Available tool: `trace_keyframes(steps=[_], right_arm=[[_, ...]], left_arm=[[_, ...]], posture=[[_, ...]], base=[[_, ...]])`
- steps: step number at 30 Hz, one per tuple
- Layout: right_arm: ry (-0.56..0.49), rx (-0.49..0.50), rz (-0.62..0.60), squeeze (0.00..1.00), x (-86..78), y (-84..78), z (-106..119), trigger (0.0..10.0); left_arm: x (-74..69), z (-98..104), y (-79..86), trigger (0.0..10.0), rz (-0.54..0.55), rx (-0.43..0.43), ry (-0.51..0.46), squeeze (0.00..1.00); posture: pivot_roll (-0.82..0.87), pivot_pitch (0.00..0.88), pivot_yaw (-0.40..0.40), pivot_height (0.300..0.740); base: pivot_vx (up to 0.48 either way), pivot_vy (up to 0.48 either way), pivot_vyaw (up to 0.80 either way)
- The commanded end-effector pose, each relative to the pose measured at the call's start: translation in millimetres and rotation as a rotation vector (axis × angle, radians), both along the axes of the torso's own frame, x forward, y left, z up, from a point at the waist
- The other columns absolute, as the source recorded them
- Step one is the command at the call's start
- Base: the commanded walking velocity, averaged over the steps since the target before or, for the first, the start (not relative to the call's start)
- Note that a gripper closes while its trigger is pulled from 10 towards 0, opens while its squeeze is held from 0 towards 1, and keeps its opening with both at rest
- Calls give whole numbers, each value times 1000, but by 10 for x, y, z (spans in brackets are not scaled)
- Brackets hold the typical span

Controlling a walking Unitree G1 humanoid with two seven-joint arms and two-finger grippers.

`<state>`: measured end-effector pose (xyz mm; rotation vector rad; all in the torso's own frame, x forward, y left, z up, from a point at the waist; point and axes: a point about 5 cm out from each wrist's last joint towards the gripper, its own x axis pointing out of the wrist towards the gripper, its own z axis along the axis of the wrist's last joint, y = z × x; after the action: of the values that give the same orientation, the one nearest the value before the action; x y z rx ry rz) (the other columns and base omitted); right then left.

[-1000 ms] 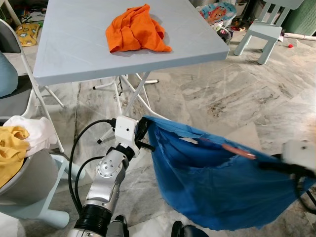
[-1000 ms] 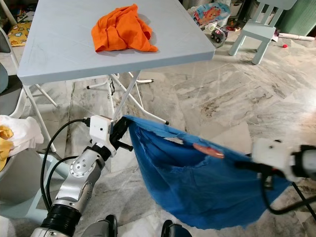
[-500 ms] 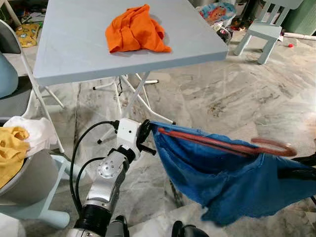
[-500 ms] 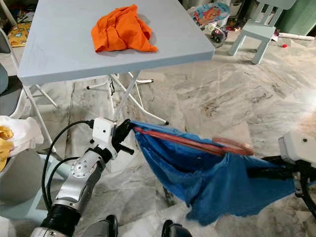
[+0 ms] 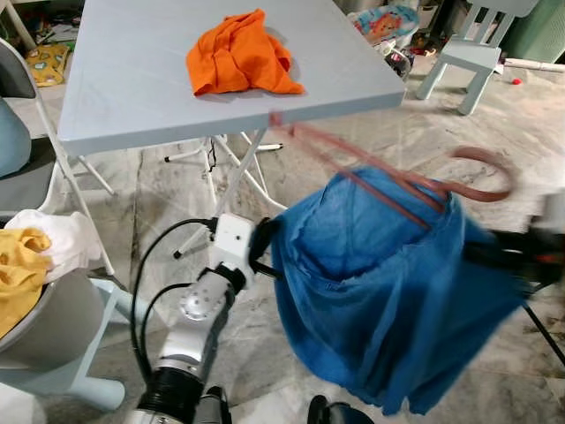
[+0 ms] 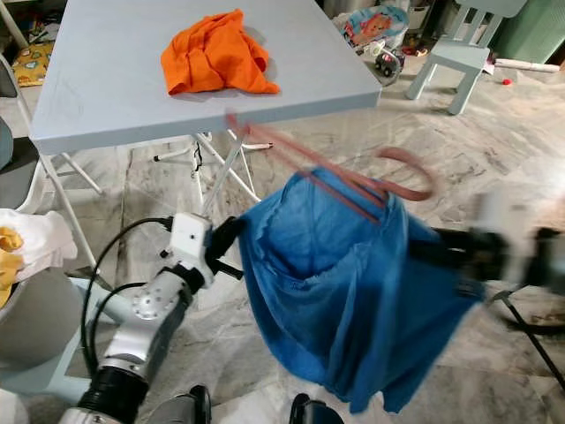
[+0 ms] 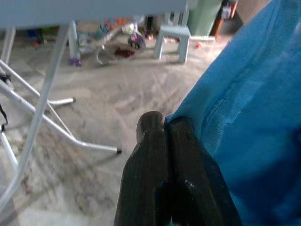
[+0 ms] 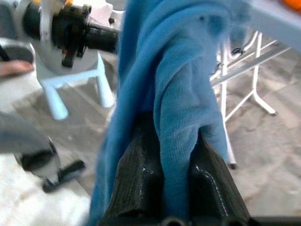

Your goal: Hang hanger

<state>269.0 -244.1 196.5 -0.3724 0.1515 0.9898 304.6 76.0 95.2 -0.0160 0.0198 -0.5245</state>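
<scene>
Left gripper [image 7: 164,155] pinched tight on one edge of the blue garment [image 5: 380,291], fingers pressed together with cloth caught beside them. Right gripper [image 8: 171,165] clamped on another fold of the same blue cloth, fabric bunched between its two black fingers [image 8: 136,174]. One reddish-brown hanger [image 5: 397,177], blurred, threaded through the garment's top, hook curling up at the robot's right, its far tip near the desk [image 5: 132,97] edge. Garment hanging low above the marble floor [image 5: 424,141], between the two grippers. No readable writing or labels anywhere. One orange cloth [image 5: 240,53] crumpled on the pale blue desk. One small light-blue chair [image 5: 472,49] beyond. One grey basket [image 5: 44,327] at left, holding one yellow and one white piece of laundry.
</scene>
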Motion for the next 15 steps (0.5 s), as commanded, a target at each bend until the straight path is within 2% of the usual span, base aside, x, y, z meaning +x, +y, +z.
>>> trace_keyframes(steps=[1,2,3,5,6,10,15], right_arm=[[-24,2,-13,0,3,97,22,10000],[-21,17,-21,0,10,163,-22,10000],[7,58,-27,0,31,320,-133,10000],[14,67,-27,0,42,385,-178,10000],[16,65,-34,0,55,410,-209,10000],[12,37,-56,0,90,478,-293,10000],[-26,-42,-90,0,178,468,-322,10000]], left_arm=[[-42,-84,-1,10000,2,35,26,0],[-54,-99,-7,10000,3,47,28,0],[-77,-125,-19,10000,5,58,38,212],[-82,-135,-19,10000,12,58,46,212],[-87,-137,-22,10000,11,61,46,1000],[-114,-140,-47,10000,-14,83,37,1000],[-146,-201,-38,10000,-26,166,44,1000]], posture=[[-53,179,-26,740],[-53,179,-26,740],[-46,179,-26,740],[-46,179,-26,740],[-43,178,-28,740],[-38,181,-32,740],[-34,181,-40,740]], base=[[0,0,0],[0,0,0],[0,0,0],[0,0,0],[0,0,0],[0,0,0],[0,0,0]])
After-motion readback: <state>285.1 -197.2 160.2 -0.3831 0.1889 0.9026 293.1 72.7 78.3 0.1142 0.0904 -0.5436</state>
